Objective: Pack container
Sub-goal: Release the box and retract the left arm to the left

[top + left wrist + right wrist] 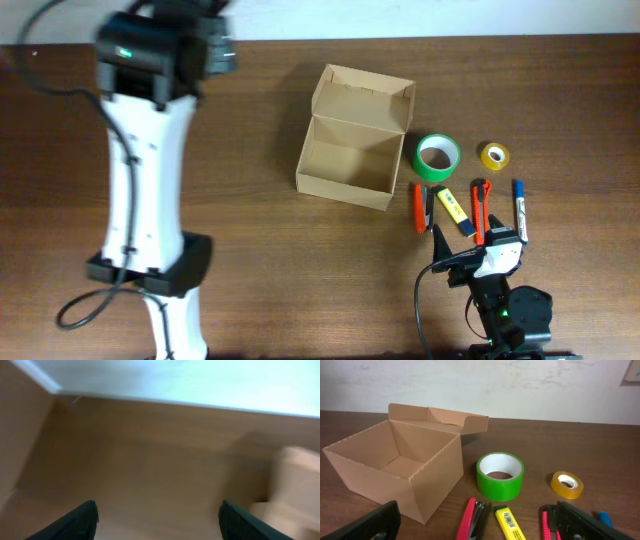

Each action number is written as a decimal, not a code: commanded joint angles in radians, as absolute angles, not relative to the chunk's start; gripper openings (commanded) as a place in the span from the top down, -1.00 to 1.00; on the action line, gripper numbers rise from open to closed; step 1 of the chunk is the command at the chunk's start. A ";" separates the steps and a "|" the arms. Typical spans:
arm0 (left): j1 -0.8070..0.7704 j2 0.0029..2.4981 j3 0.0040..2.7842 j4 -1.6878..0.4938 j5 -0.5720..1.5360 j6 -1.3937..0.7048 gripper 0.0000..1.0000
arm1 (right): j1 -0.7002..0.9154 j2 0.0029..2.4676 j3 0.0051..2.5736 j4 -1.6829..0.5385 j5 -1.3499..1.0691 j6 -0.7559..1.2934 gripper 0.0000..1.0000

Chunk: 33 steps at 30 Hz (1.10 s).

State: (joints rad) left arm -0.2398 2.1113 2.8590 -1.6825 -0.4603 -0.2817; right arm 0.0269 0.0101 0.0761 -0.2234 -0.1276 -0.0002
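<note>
The container (350, 150), an open cardboard box, stands near the middle of the tabletop, slightly toward the far edge. Its hinged lid is folded back on the far side. The interior shows only bare cardboard, so nothing is packed.

The items for packing lie between the box and the right edge:
- green tape roll (437, 157), just beside the box's right wall;
- small yellow tape roll (494, 156), further toward the right edge;
- a row on the near side of the rolls: a red-handled tool (419, 207), a yellow tool (452, 205), a second red tool (480, 210) and a blue pen (519, 205).

The right gripper (476, 510) is at the near edge, facing this row, jaws spread wide and empty. The left gripper (157, 512) is near the far left corner, well apart from the box, jaws likewise spread and empty; its view is blurred.

Judged progress: none. Every item is yet to be loaded and the lid yet to be closed.
</note>
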 commanded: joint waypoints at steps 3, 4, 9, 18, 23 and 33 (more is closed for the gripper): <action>-0.027 2.081 2.559 -1.683 -0.400 -0.253 -0.65 | 0.032 0.002 0.068 -0.221 -0.119 0.005 -0.98; 0.011 2.081 2.509 -1.672 -0.373 -0.252 -0.69 | 0.032 0.002 0.068 -0.221 -0.119 0.005 -0.98; 0.209 2.081 2.251 -1.556 -0.186 -0.166 -0.74 | 0.032 0.002 0.068 -0.221 -0.119 0.005 -0.98; 0.467 2.081 2.101 -1.398 0.223 0.038 -0.74 | 0.032 0.002 0.068 -0.221 -0.118 0.005 -0.98; 0.503 2.081 2.101 -1.408 0.221 0.038 -0.99 | 0.032 0.002 0.068 -0.221 -0.119 0.005 -0.98; 0.505 2.081 2.101 -1.406 0.221 0.039 -0.99 | 0.032 0.002 0.068 -0.221 -0.119 0.005 -0.98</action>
